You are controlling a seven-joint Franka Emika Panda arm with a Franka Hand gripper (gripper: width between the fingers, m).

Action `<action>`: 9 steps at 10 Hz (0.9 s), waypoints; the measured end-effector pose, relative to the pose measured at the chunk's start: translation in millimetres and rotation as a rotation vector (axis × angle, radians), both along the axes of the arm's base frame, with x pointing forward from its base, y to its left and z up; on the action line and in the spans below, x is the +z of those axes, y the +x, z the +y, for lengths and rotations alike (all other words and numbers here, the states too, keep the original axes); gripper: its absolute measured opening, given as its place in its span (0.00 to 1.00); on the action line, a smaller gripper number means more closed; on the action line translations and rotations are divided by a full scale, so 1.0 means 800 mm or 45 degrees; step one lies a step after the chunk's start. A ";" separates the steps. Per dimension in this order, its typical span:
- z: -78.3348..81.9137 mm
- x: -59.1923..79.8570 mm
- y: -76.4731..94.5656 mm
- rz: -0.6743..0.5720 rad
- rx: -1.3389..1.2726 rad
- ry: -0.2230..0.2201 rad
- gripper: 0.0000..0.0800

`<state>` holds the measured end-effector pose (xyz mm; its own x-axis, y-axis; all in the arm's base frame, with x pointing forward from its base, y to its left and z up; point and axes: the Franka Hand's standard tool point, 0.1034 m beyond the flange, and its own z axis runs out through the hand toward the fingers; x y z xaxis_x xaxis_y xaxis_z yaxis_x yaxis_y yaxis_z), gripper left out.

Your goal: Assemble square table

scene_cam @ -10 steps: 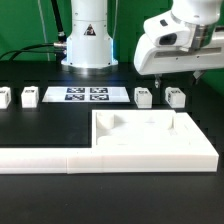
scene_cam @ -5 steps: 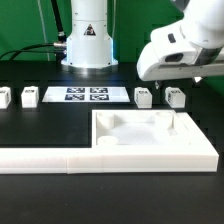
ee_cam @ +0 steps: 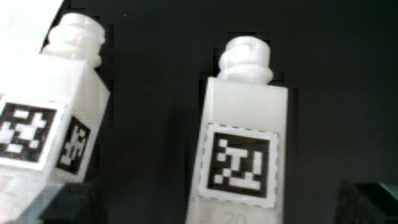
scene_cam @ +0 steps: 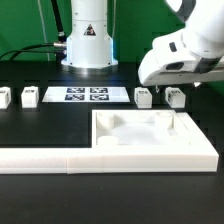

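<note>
The tool (scene_cam: 168, 82) hangs with its jaws spread wide and nothing between them, low over the black surface (scene_cam: 40, 125) at about 2 o'clock in the exterior view, taking 12 as the far side by the arm's base. Just beneath it lie two white leg blocks: the under leg (scene_cam: 176, 96), almost below the white hand, and the neighbour leg (scene_cam: 144, 96) near it toward 9 o'clock, the two apart. The wrist view looks down on such a pair. The centred leg (ee_cam: 240, 130) fills the middle and the side leg (ee_cam: 63, 100) lies parallel to it across a dark gap. Each has a tag at one end and a rounded peg at the other. Dark parts of the fingers (ee_cam: 377, 196) show on either side of the centred leg's tagged end, so the leg sits between the jaws but is not pinched. Which exterior block this is I cannot tell for sure; I judge it the under leg. The legs look foreshortened from outside, so their long axis probably runs 12 to 6, and the jaws would close across it, 9 to 3, after a straight drop. Farther toward 9 o'clock lie the marker board (scene_cam: 87, 96) and the far leg blocks (scene_cam: 29, 97). The square slab (scene_cam: 145, 130) rests toward 6 o'clock of the tool, tucked inside the L-shaped rail (scene_cam: 40, 158)
</note>
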<state>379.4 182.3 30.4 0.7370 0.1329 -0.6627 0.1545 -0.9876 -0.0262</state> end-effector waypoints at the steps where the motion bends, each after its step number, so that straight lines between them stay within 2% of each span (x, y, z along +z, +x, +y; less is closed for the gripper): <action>1: -0.001 -0.001 -0.008 0.109 0.010 -0.022 0.81; 5: 0.009 -0.011 -0.007 0.158 0.024 -0.022 0.81; 9: 0.006 -0.021 -0.021 0.172 0.026 -0.027 0.81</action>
